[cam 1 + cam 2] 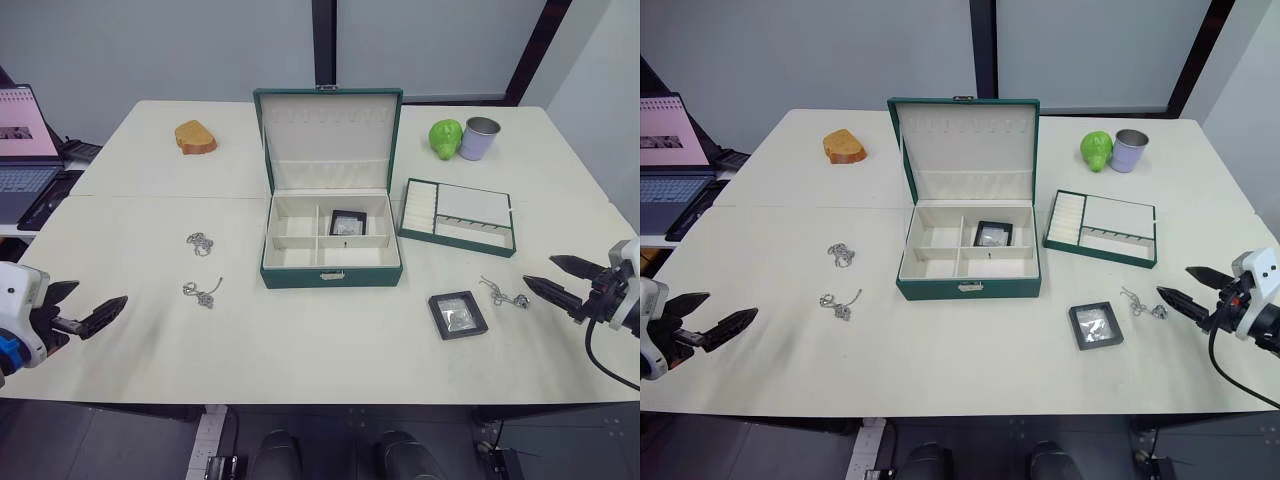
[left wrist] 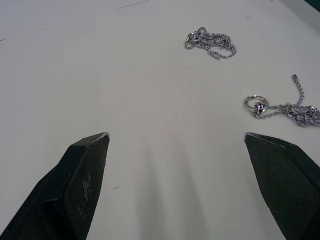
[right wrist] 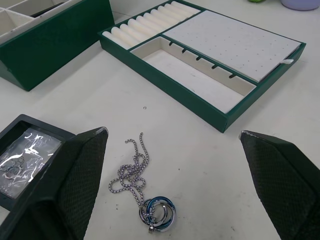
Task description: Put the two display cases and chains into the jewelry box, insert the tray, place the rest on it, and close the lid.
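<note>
The dark green jewelry box [image 1: 330, 272] stands open at the table's middle, its lid [image 1: 329, 140] upright behind it. One display case [image 1: 347, 222] lies in a rear compartment; the other display case [image 1: 458, 314] rests on the table to the right. A chain with rings [image 1: 504, 295] lies beside it, and two chains [image 1: 201, 243] [image 1: 202, 291] lie to the left of the box. The tray [image 1: 459, 215] sits to the right of the box. My left gripper [image 1: 85, 309] hovers open at the near left. At the near right my right gripper [image 1: 549, 277] is open, pointing at the ringed chain [image 3: 142, 192].
A laptop [image 1: 25, 150] sits off the table's left side. A brown bread-like block [image 1: 195, 137] lies at the back left. A green pear-like object [image 1: 445, 138] and a grey cup [image 1: 480, 138] stand at the back right.
</note>
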Action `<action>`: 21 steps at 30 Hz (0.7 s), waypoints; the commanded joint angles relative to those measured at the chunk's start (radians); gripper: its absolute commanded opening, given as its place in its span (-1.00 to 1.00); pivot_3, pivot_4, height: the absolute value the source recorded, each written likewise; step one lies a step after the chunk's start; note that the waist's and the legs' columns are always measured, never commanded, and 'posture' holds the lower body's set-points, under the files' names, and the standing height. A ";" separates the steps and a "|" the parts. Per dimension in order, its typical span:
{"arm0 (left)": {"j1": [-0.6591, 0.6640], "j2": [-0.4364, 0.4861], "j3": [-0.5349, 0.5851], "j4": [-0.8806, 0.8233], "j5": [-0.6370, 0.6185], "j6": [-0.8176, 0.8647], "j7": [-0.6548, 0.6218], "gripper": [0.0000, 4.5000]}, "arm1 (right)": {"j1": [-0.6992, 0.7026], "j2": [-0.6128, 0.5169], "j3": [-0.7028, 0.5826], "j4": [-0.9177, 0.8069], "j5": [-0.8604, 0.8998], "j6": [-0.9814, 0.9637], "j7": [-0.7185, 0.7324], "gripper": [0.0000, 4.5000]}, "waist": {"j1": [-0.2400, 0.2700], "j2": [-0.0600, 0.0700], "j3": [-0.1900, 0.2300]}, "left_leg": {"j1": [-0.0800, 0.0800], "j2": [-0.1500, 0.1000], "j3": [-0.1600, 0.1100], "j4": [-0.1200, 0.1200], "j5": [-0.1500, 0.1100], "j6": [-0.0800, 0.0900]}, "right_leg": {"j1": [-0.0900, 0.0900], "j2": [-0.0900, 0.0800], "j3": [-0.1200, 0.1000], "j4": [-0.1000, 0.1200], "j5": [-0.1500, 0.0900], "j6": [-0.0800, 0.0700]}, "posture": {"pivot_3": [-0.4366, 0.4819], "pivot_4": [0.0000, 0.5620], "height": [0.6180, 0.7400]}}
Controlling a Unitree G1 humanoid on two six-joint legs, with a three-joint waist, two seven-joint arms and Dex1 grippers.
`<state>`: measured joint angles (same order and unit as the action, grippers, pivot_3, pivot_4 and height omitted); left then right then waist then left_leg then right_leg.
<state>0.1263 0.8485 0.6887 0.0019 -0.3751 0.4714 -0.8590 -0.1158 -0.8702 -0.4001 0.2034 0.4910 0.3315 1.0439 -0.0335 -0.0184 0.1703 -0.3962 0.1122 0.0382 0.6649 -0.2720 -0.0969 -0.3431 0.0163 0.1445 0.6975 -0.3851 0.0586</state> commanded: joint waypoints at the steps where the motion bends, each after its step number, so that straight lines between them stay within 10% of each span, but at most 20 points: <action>1: -0.002 0.009 0.001 -0.011 -0.010 -0.012 0.008 0.99 | 0.007 -0.009 -0.032 -0.007 0.002 -0.019 0.002 1.00 | 0.000 0.000 0.000 | 0.000 0.000 0.000 0.000 0.000 0.000 | 0.000 0.000 0.000 0.000 0.000 0.000 | -0.05 -0.47 1.00; 21: -0.083 -0.207 -0.108 -0.301 -0.098 0.152 0.301 0.99 | -0.283 -0.013 0.128 -0.438 0.283 0.338 0.028 1.00 | 0.001 0.001 0.000 | 0.000 0.000 -0.001 0.000 0.000 0.000 | 0.000 0.000 0.000 0.000 0.000 0.000 | -0.05 -0.47 1.00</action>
<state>0.0615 0.6586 0.6014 -0.2467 -0.4650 0.6120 -0.6109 -0.3415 -0.8759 -0.2922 -0.1579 0.7125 0.6325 1.0560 -0.0322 -0.0179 0.1699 -0.3965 0.1123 0.0373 0.6651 -0.2719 -0.0970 -0.3427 0.0163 0.1448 0.6978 -0.3851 0.0586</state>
